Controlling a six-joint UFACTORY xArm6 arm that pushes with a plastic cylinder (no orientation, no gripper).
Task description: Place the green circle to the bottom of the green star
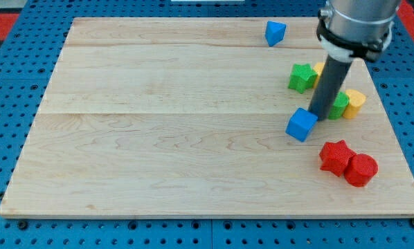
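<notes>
Wooden board (pixel 158 138) on blue pegboard (pixel 6 104). Nearest, lower right of frame: red cylinder (pixel 361 170) touching red star (pixel 336 156). Above them, blue cube (pixel 301 124); my tip (pixel 320 116) sits at its upper-right corner, apparently touching. No gripper here, just the rod, holding nothing. Green circle (pixel 340 105) is just right of the rod, partly hidden, against a yellow block (pixel 355 102). Green star (pixel 302 77) up-left of it, another yellow block (pixel 318 69) half hidden behind the rod. Far: blue block (pixel 275 32). Circle looks light, rigid, easy-sliding; I'd push its right face, low.
</notes>
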